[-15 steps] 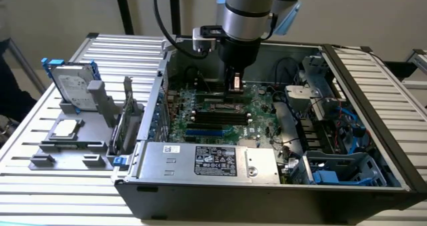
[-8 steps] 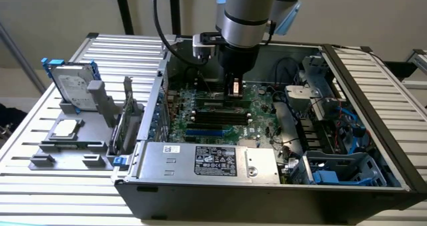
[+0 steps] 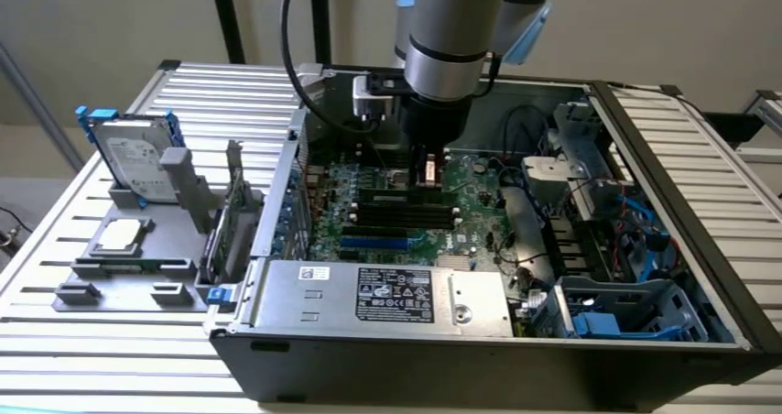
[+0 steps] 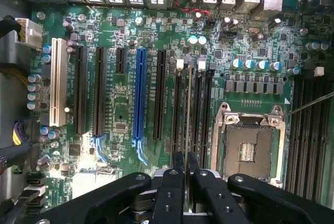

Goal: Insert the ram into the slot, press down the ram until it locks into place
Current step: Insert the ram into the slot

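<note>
In the wrist view my gripper (image 4: 186, 157) is shut on the ram (image 4: 188, 110). The ram shows edge-on as a thin strip running away from the black fingers (image 4: 172, 182). It stands over the bank of long black memory slots (image 4: 178, 110) with white end latches (image 4: 180, 63), between the blue slot and the processor socket. Whether its lower edge sits inside a slot cannot be told. In the exterior view the gripper (image 3: 428, 180) reaches straight down into the open case, just behind the black slots (image 3: 404, 214).
Beside the memory slots lie a blue slot (image 4: 139, 93), a white slot (image 4: 58, 80) and the square silver processor socket (image 4: 250, 143). The case holds a power supply (image 3: 379, 292) and a blue drive cage (image 3: 625, 315). Outside it, a hard drive (image 3: 135, 157) and an upright grey card (image 3: 233, 214) stand on a fixture.
</note>
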Action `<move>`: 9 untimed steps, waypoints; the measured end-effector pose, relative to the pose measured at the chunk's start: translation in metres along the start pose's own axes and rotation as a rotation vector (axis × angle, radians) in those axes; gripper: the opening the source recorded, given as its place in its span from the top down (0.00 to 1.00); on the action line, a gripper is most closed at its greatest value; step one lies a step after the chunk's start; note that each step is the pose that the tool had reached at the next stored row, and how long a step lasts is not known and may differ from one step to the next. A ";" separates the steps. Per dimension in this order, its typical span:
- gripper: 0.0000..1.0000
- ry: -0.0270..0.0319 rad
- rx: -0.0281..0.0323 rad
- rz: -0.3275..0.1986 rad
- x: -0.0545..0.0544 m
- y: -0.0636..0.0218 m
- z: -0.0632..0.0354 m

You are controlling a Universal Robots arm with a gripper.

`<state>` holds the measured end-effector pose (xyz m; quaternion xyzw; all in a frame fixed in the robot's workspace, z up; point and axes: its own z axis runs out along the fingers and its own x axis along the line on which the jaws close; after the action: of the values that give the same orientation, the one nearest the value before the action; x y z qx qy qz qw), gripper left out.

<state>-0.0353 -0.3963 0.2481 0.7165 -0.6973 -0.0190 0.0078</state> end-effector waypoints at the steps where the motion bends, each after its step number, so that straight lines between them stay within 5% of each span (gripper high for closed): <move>1: 0.86 0.0002 -0.0001 0.000 0.000 -0.0001 0.0018; 9: 0.86 0.0033 -0.0003 0.000 0.000 -0.0002 0.0115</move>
<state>-0.0355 -0.3964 0.2366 0.7165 -0.6973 -0.0179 0.0090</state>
